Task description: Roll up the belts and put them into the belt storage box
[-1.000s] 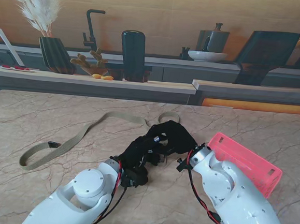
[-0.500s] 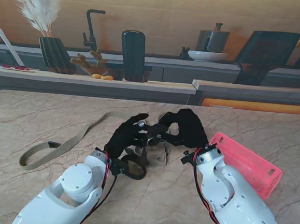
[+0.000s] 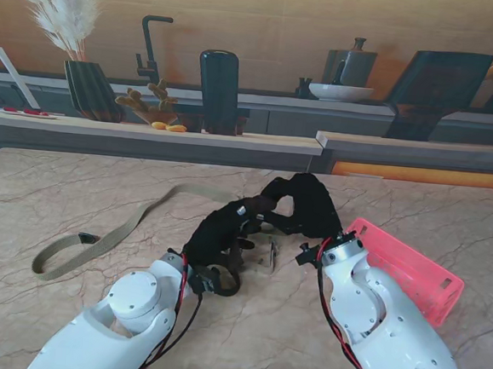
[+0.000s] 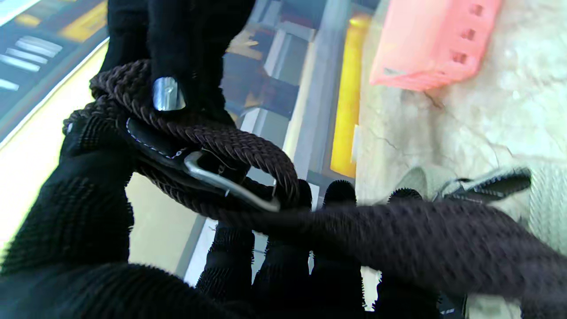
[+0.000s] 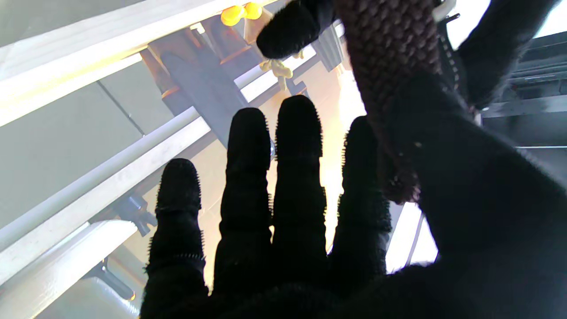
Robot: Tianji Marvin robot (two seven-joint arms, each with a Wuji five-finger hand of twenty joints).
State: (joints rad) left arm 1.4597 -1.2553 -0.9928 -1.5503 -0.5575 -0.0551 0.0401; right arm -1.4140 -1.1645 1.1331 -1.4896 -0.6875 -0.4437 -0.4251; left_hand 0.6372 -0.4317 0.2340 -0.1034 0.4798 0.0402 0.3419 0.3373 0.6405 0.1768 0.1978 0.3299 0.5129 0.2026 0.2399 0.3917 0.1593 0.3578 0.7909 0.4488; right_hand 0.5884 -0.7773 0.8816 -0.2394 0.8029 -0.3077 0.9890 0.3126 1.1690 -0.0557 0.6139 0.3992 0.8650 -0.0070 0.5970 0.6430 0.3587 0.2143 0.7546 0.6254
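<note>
A beige marble-patterned table [image 3: 75, 188] carries a pink perforated plastic storage box [image 3: 411, 267] at the right and a long khaki webbing belt [image 3: 114, 234] lying loose across the left. Over the middle, the black-gloved right hand [image 3: 309, 205] and black-gloved left hand [image 3: 217, 238] meet, both clasping a dark brown braided belt [image 4: 221, 137], partly coiled, its silver metal buckle [image 4: 230, 188] showing between them.

Two black-gloved robot hands, left [image 3: 217, 238] and right [image 3: 303, 206], meet mid-table, flanked by a beige webbing belt [image 3: 110, 235] at nine o'clock and a pink plastic box [image 3: 410, 270] at three.
</note>
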